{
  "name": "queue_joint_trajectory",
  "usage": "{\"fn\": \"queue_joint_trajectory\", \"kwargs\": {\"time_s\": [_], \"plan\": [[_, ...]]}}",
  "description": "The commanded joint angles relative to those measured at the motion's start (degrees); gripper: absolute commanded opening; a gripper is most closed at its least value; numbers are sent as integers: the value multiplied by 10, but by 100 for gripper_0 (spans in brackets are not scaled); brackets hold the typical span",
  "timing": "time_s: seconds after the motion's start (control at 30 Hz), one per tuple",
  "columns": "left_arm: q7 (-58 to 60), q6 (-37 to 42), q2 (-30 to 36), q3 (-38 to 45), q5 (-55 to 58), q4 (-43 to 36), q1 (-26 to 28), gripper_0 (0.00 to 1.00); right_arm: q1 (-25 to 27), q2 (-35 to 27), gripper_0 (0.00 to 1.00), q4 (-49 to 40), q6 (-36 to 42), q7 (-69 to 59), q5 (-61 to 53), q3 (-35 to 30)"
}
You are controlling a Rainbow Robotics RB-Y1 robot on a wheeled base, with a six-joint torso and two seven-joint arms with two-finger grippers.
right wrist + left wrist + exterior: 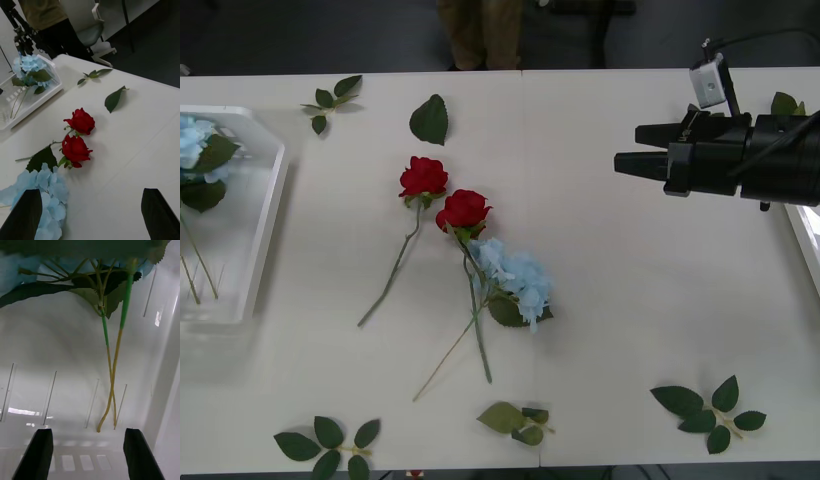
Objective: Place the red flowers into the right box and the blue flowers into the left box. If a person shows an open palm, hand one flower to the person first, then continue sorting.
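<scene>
Nearest our right wrist camera lies one pale sky-blue artificial hydrangea head, just beyond our right pincer, whose black fingers stand spread and empty. Behind the hydrangea sit two deep-red artificial roses on thin green stems, their blooms close together near the middle of the white tabletop. From above, the rose stems run from the blooms toward our side of the tabletop, slanting a little; the nearer rose's stem passes beside the hydrangea, so those two lie tangled or touching. Our right pincer hovers above the tabletop well to the right of the flowers, pointing left toward them. We judge the right arm the nearer one for the next pick, and a grasp across a stem would need the fingers turned crosswise to that long axis.

At the left edge stands the white plastic slotted tray, already holding pale blue hydrangea heads with their long stems. Our left pincer hangs inside this tray, its fingers spread and holding nothing, with green-and-tan stems resting on the ribbed floor ahead of it. A thin white edge of the right-hand container shows at the far right. Loose green leaf sprigs lie scattered about.
</scene>
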Motion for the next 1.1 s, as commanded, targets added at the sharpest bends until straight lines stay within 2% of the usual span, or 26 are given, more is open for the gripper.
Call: {"fn": "queue_joint_trajectory", "kwargs": {"time_s": [0.03,0.23,0.37,0.57,0.73,0.83,1.1], "plan": [[-7,-2,0,8,-5,14,-14,100,2,-49,77,-8,-18,58,-25,37],[-13,10,1,9,14,14,-15,100,2,-27,77,-8,-19,73,-24,37],[-15,70,1,39,31,2,-18,100,2,-16,77,-9,-19,80,-24,37],[40,128,1,44,-9,-91,-34,100,2,-9,77,-9,-19,85,-24,37],[183,124,1,44,-114,-216,-42,100,2,7,77,-9,-21,85,-16,36],[291,111,-24,44,-212,-294,-56,100,2,8,77,-9,-21,86,-11,37],[472,143,-144,37,-428,-356,-122,100,2,8,77,-9,-24,86,-18,37]]}}
